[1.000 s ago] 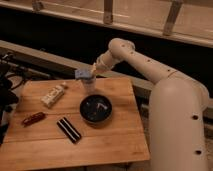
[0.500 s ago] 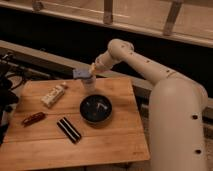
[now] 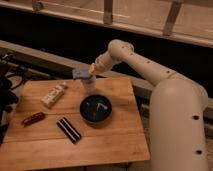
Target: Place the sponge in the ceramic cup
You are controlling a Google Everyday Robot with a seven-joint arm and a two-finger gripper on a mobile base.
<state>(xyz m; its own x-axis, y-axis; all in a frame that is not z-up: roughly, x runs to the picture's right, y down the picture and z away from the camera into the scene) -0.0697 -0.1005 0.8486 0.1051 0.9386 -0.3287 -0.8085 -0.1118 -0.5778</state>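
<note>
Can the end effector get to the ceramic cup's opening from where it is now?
Probably yes. The end effector, holding the sponge, hangs just above the ceramic cup with nothing visible between them. The black bowl sits nearer the camera, clear of that path.

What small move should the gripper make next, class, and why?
Probably shift slightly over the ceramic cup, lower and release. The gripper holds the sponge just above the cup's rim, a little to its left in view, not yet inside.
</note>
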